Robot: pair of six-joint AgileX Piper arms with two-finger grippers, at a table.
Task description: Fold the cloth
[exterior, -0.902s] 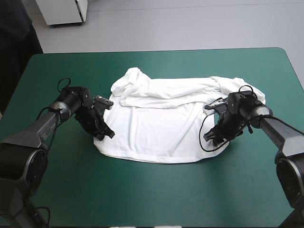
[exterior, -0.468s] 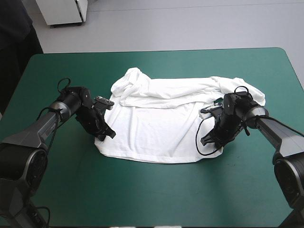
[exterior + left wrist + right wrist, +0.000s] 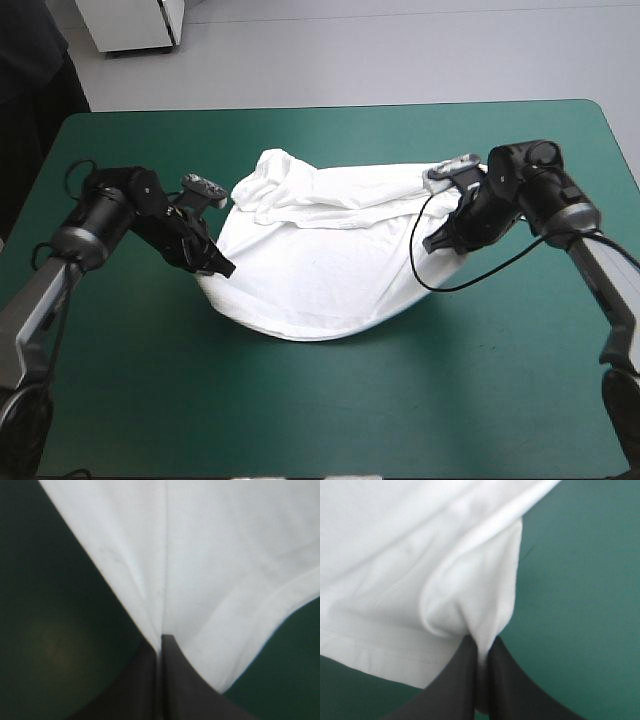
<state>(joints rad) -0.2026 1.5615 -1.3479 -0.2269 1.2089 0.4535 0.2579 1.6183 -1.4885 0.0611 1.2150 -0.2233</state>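
T-shirt (image 3: 310,280): white, mid-bench (image 3: 330,410); both side edges are lifted, the near hem sags between them, and the sleeves lie bunched on the far side.
Left jaws: pinched together on the shirt's left edge.
Right jaws: clamped on a fold of the right edge.
Why two grips: probably so the shirt lifts evenly and hangs spread between them.

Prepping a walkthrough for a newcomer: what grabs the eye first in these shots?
The white short-sleeved T-shirt at the middle of the teal-green table cover dominates, its far part bunched in folds and its near hem sagging in a curve. The black-finned left pincer is shut on its left side edge and the right pincer on its right side edge. Both wrist views show each pinching a fold of cloth.
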